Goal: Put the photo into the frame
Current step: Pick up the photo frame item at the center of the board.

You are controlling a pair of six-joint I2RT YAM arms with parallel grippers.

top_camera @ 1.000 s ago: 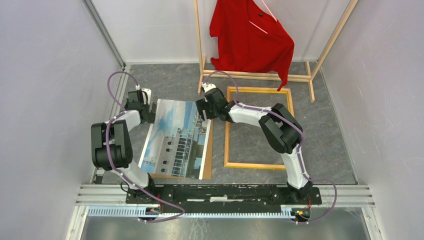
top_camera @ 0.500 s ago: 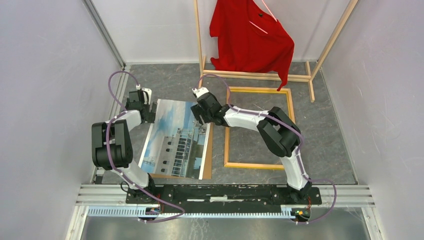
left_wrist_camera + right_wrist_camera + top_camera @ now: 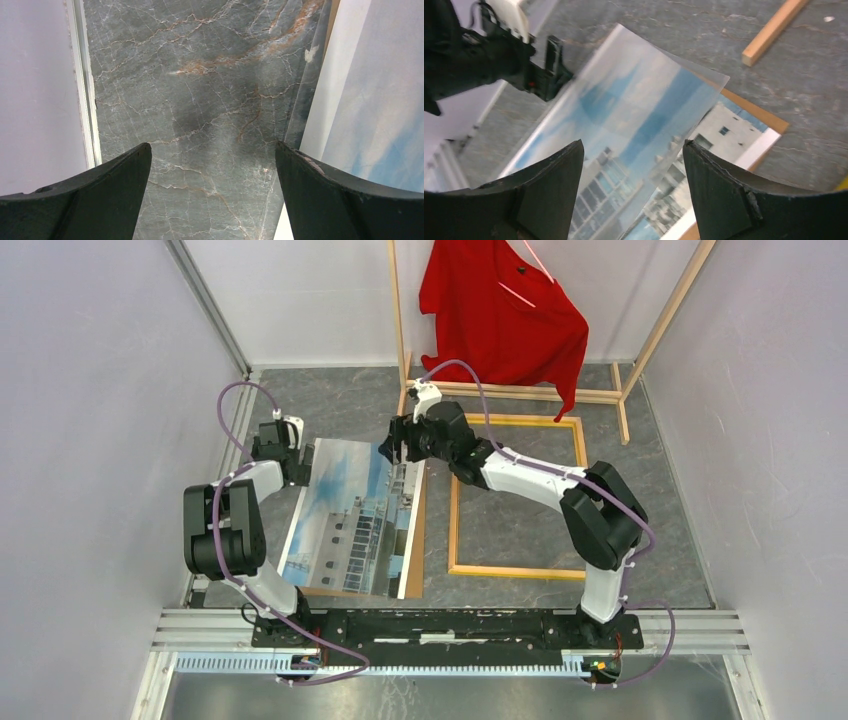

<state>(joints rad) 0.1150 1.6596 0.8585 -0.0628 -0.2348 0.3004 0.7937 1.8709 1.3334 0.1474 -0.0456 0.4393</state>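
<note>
Top external: right arm stretches leftward, right gripper [image 3: 398, 451] wide and empty above the far corner of the photo [image 3: 350, 525]. Left gripper [image 3: 298, 466] gapes at its left edge. Right elbow has swung outward.

The left arm [image 3: 222, 532] and the right arm [image 3: 525, 478] are built of white link shells joined by bulky black joint housings. A purple cable [image 3: 240, 386] is looped along each arm, and dark, matte, curved fingers [image 3: 95, 200] are fitted.
</note>
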